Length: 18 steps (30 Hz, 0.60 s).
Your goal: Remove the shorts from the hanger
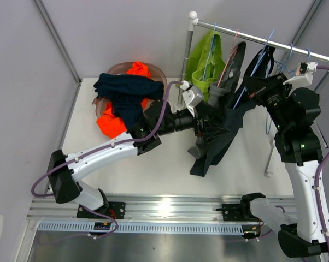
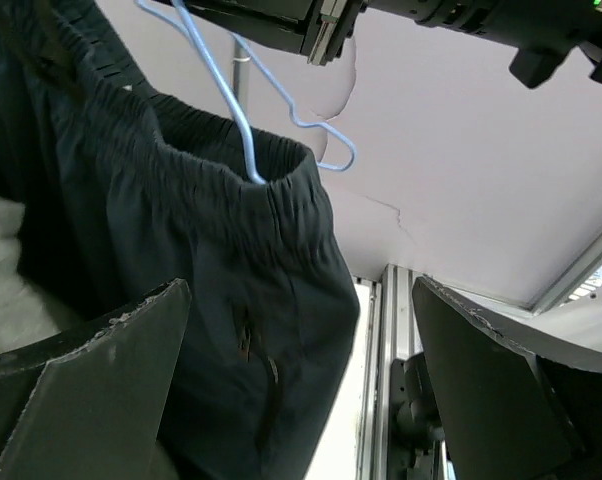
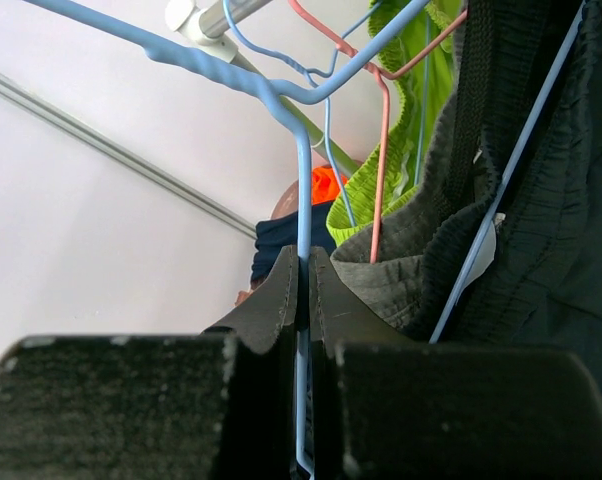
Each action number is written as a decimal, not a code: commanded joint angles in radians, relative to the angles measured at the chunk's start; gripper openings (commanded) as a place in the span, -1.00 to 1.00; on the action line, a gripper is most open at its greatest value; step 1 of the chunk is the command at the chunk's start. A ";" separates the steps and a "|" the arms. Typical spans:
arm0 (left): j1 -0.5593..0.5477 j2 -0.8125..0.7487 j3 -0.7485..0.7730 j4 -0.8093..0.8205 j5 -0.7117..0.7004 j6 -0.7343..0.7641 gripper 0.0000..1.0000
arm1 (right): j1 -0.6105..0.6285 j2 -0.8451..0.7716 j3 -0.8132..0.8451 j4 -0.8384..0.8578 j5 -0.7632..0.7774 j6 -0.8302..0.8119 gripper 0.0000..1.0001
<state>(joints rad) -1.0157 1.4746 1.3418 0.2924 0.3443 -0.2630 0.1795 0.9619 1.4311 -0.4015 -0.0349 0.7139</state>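
from above, the rail (image 1: 263, 41) carries the lime green shorts (image 1: 205, 63) near its left end and the grey shorts (image 1: 230, 68) next along. the dark shorts (image 1: 219, 136) droop from under the rail toward the table (image 1: 153, 174). the left gripper (image 1: 205, 128) sits below the rail against that dark cloth. the right gripper (image 1: 257, 87) is just beneath the rail's right half. well left of the rail, a basket (image 1: 118, 68) holds the orange shorts (image 1: 111, 125) and navy shorts (image 1: 126, 90).

left wrist view: the fingers (image 2: 101, 370) stand wide apart, gripping nothing. the dark waistband hangs over a blue hanger (image 2: 246, 130) above them.

right wrist view: the fingers are pressed together on a blue hanger's wire below the rail, seemingly the same hanger. a pink hanger (image 3: 376, 200) is just beside it.

risks: if the left pincer closes on too little cloth, the elastic waistband may slip free or snag on the hanger's shoulder. a hard pull could twist the thin wire in the right grip, or drag the neighbouring hangers along the rail.
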 commanded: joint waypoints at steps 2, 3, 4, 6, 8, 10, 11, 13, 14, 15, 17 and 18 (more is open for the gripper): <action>-0.040 0.049 0.048 0.063 0.018 -0.009 0.98 | 0.003 -0.034 0.049 0.076 -0.008 0.006 -1.00; -0.044 0.058 0.037 0.067 0.013 -0.007 0.98 | 0.003 -0.032 0.051 0.073 -0.008 0.004 -1.00; -0.049 0.062 0.036 0.070 0.010 -0.005 0.96 | 0.003 -0.032 0.054 0.075 -0.007 0.001 -1.00; -0.060 0.070 0.023 0.070 0.007 -0.005 0.87 | 0.003 -0.032 0.058 0.078 -0.006 0.001 -1.00; -0.067 0.073 0.011 0.077 -0.002 -0.007 0.76 | 0.003 -0.031 0.061 0.076 -0.005 0.002 -1.00; -0.070 0.078 0.004 0.083 -0.016 -0.008 0.51 | 0.003 -0.032 0.065 0.078 -0.008 0.004 -1.00; -0.070 0.081 0.006 0.083 -0.025 -0.008 0.36 | 0.003 -0.035 0.065 0.075 -0.008 0.005 -1.00; -0.070 0.093 0.026 0.073 -0.060 -0.007 -0.09 | 0.005 -0.038 0.066 0.072 -0.008 0.006 -1.00; -0.070 0.098 0.036 0.053 -0.068 -0.004 -0.23 | 0.005 -0.045 0.066 0.067 -0.007 0.006 -1.00; -0.070 0.102 0.046 0.044 -0.073 0.005 -0.37 | 0.003 -0.048 0.063 0.066 -0.002 0.007 -1.00; -0.070 0.113 0.072 0.021 -0.080 0.013 -0.75 | 0.003 -0.054 0.061 0.061 0.003 0.002 -1.00; -0.070 0.116 0.077 0.017 -0.083 0.013 -0.89 | 0.003 -0.055 0.063 0.059 0.006 0.001 -1.00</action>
<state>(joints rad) -1.0843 1.5738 1.3632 0.2962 0.2943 -0.2638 0.1757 0.9497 1.4349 -0.4187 -0.0093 0.7097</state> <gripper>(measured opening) 0.129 0.033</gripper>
